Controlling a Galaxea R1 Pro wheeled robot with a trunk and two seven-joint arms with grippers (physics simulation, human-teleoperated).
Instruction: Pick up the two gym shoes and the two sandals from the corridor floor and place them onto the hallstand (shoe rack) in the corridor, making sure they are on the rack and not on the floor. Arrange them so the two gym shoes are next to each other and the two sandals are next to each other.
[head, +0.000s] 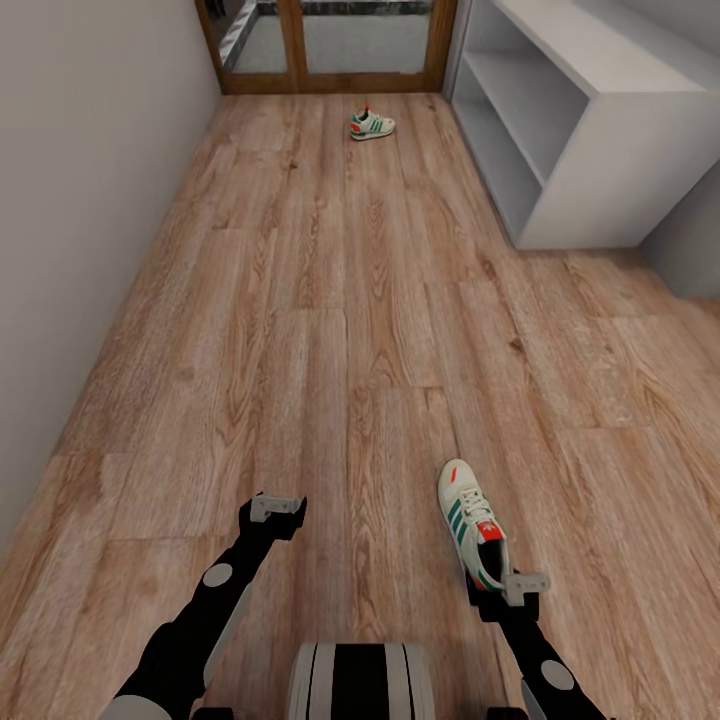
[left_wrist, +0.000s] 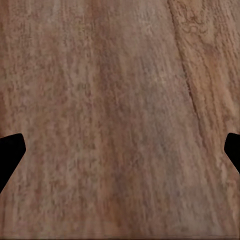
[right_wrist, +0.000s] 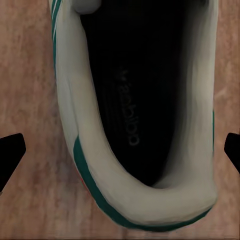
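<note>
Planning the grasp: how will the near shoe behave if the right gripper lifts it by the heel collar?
The near shoe looks soft-walled: the padded heel collar would probably squash under the fingers rather than slip. Gripped at the heel, the long toe end will likely droop. It lies flat on its sole on the floor, so a push should slide it, not roll it. The right gripper hovers open above it.
</note>
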